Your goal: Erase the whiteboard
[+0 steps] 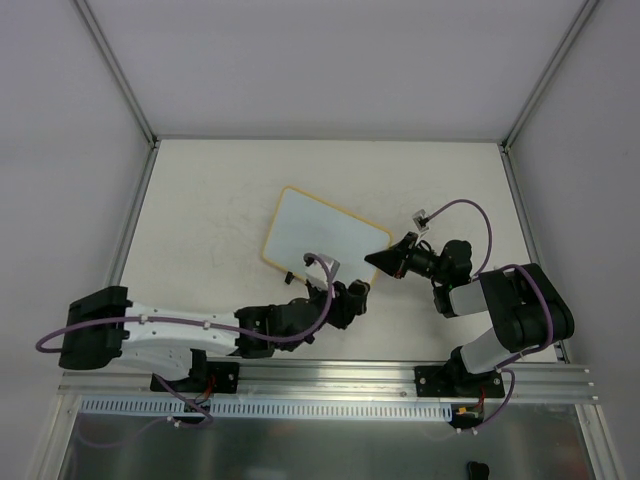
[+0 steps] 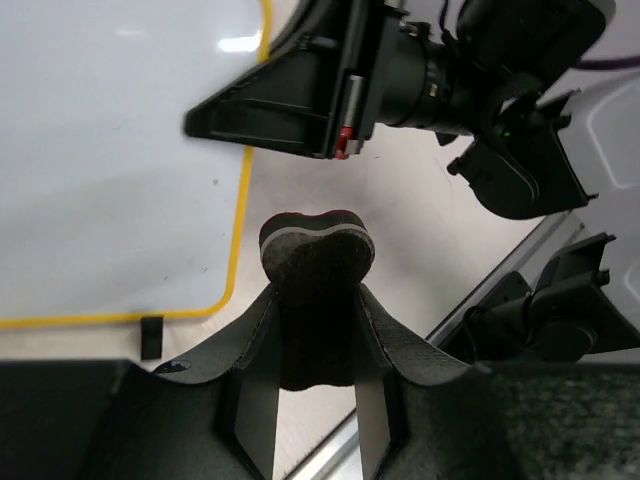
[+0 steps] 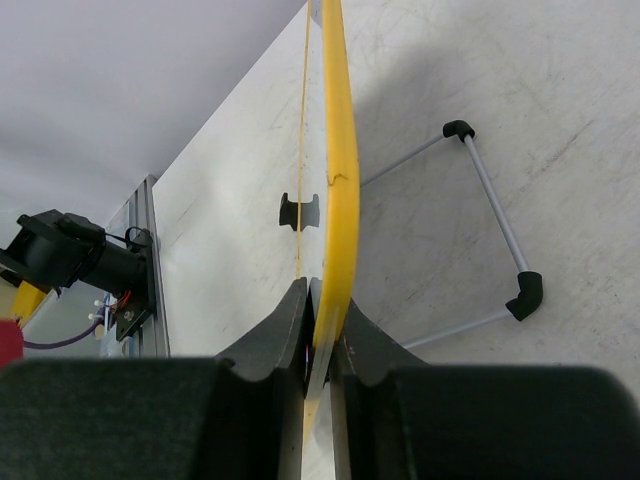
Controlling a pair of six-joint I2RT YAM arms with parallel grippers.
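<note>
The fingers (image 2: 245,345) of the left gripper (image 2: 316,300) are closed on a small black bone-shaped eraser (image 2: 316,245). They hold its lower half, and its rounded upper lobes stick out past the fingertips. The fingers (image 3: 275,335) of the right gripper (image 3: 322,300) are clamped on the orange-yellow frame of the whiteboard (image 3: 335,150), pinching its edge between them.

In the top view the whiteboard (image 1: 325,235) lies near the middle of the table (image 1: 200,200), turned so that its corners point roughly to 11, 3, 5 and 9 o'clock. Its white face shows no writing. The right gripper (image 1: 385,258) holds the board at its 3 o'clock corner, and its arm reaches in from 4 o'clock. The left gripper (image 1: 355,297) and the eraser are just off the board's lower right edge, at about 5 o'clock from the board's centre and beside the right gripper. The left wrist view shows the eraser over bare table, apart from the frame.

A small black clip foot (image 2: 151,337) sits just outside the frame at the board's near edge. In the right wrist view a grey wire stand with black elbows (image 3: 490,200) shows behind the board.
</note>
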